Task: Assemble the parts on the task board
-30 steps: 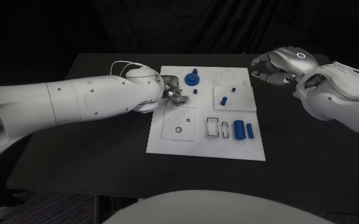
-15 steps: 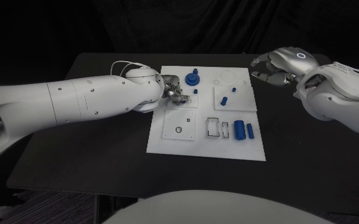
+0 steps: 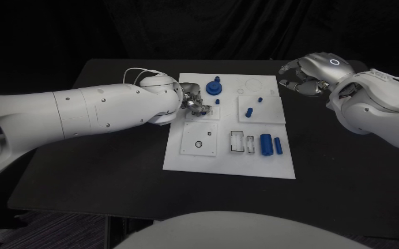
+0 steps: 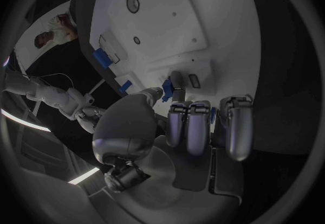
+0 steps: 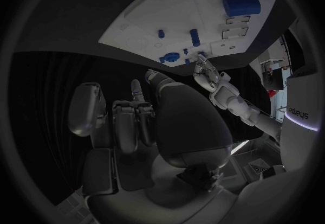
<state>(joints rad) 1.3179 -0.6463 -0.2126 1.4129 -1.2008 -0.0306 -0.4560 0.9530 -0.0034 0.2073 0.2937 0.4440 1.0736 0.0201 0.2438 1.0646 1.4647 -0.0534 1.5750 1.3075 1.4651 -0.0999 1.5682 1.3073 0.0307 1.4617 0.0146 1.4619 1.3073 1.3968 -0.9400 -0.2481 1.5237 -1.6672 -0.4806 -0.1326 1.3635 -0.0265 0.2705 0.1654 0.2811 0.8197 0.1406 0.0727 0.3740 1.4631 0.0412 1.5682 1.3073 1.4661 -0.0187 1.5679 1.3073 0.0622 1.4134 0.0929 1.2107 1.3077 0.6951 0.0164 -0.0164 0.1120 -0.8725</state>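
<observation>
Black table (image 3: 124, 162) and white task board (image 3: 229, 165) with its blue parts (image 3: 266, 143) look unchanged from a second ago, the left hand (image 3: 192, 102) still pinching a small blue part (image 4: 167, 90) over the board, the right hand (image 3: 303, 78) still curled empty beside it.

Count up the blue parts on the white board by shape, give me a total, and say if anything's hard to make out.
Round stepped piece with a post: 1
Small pegs: 4
Fat cylinder: 1
Slim cylinder: 1
Total: 7 blue parts on the task board. The left hand hides a bit of the board beside it, so a part there could be missed.
</observation>
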